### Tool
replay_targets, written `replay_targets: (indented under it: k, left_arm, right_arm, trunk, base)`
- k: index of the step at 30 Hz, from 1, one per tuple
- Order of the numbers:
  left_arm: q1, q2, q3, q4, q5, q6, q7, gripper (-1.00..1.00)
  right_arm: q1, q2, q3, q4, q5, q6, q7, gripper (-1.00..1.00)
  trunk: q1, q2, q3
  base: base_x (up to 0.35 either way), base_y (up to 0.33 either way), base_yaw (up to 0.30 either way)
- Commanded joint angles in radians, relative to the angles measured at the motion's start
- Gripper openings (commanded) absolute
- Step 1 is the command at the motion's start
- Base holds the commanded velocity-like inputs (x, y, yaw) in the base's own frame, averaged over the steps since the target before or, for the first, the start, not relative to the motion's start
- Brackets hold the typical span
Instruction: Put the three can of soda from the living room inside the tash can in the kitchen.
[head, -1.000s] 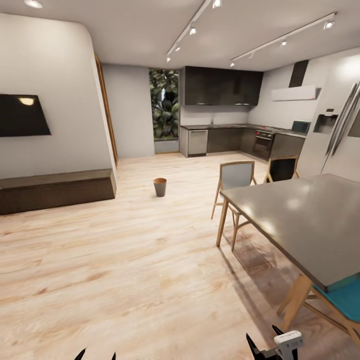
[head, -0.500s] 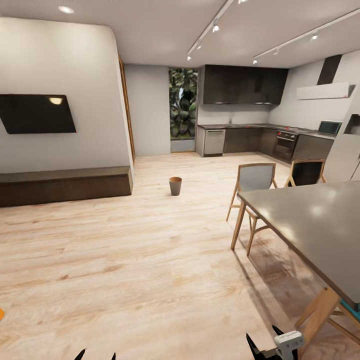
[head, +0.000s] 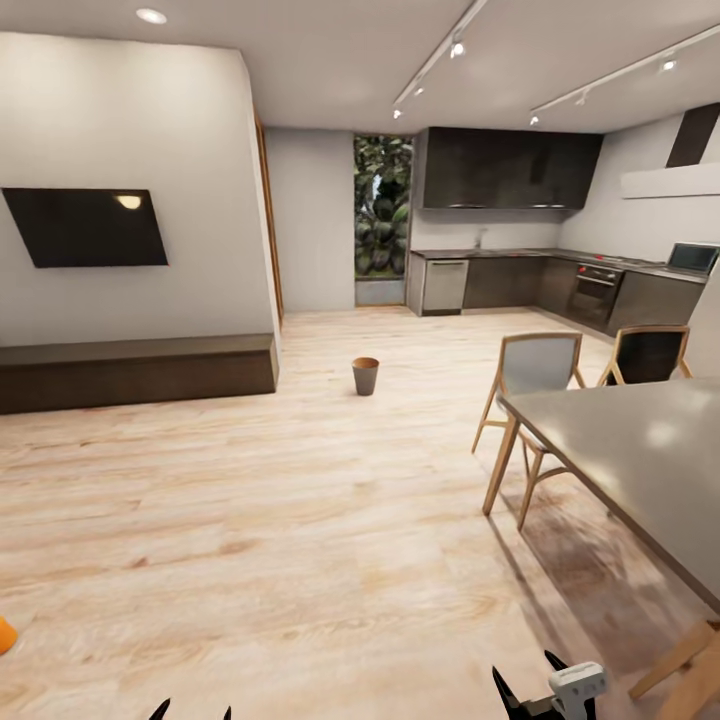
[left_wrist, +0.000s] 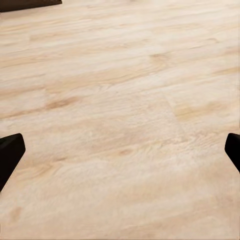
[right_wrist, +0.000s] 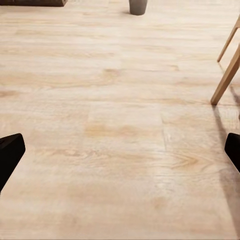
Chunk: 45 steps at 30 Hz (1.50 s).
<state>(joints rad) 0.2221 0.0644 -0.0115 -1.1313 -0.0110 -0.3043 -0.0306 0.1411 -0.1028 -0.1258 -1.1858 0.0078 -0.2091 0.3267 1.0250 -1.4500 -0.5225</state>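
The tash can (head: 366, 376), a small dark grey bucket with a coppery inside, stands on the wood floor in the middle distance, towards the kitchen (head: 520, 230); its base (right_wrist: 138, 6) also appears in the right wrist view. At the head view's left edge an orange shape (head: 4, 635) peeks in on the floor, perhaps a can of soda, mostly cut off. My left gripper (head: 193, 713) and right gripper (head: 524, 668) hang low and near me, both open with nothing between the fingers (left_wrist: 9, 155) (right_wrist: 9, 152).
A grey dining table (head: 650, 460) with wooden chairs (head: 535, 370) stands to the right; chair legs (right_wrist: 227, 75) show in the right wrist view. A low dark bench (head: 135, 370) under a wall television (head: 90, 227) runs along the left wall. Open wood floor (head: 300, 520) lies ahead.
The camera has turned left, so the table, kitchen and tash can slid rightward in the picture. The orange shape came into sight at the left edge. Both grippers stay as they were.
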Motion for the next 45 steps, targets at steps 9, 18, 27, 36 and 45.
replay_targets:
  k: [9,18,27,36,45]
  left_arm:
    - [-0.001,0.0,-0.001,0.001,0.0,0.0,0.0,1.0]
    - [0.0,0.0,-0.001,0.001,-0.001,0.0,0.001,1.0]
    - [-0.001,0.0,0.001,0.001,-0.003,0.001,0.001,1.0]
    - [-0.001,0.0,0.0,0.001,-0.002,0.001,0.001,1.0]
    - [-0.001,0.0,0.0,0.002,-0.002,0.001,0.001,1.0]
  right_arm:
    - [0.0,0.0,0.0,0.003,0.0,0.0,0.0,1.0]
    - [0.0,0.0,0.0,0.004,0.001,-0.001,0.0,1.0]
    - [0.0,0.0,0.0,0.006,0.0,-0.001,0.0,1.0]
    - [0.0,0.0,0.0,0.016,0.001,-0.001,0.0,1.0]
    - [0.0,0.0,0.003,0.019,0.001,-0.001,0.0,1.0]
  trunk:
    - [0.0,0.0,0.0]
    - [0.0,0.0,0.0]
    - [0.0,0.0,0.0]
    - [0.0,0.0,0.0]
    - [0.0,0.0,0.0]
  base:
    - [0.297,0.114,0.004]
    - [0.302,0.098,0.0]
    - [0.303,0.012,0.0]
    - [0.307,0.001,0.0]
    - [0.308,0.0,0.0]
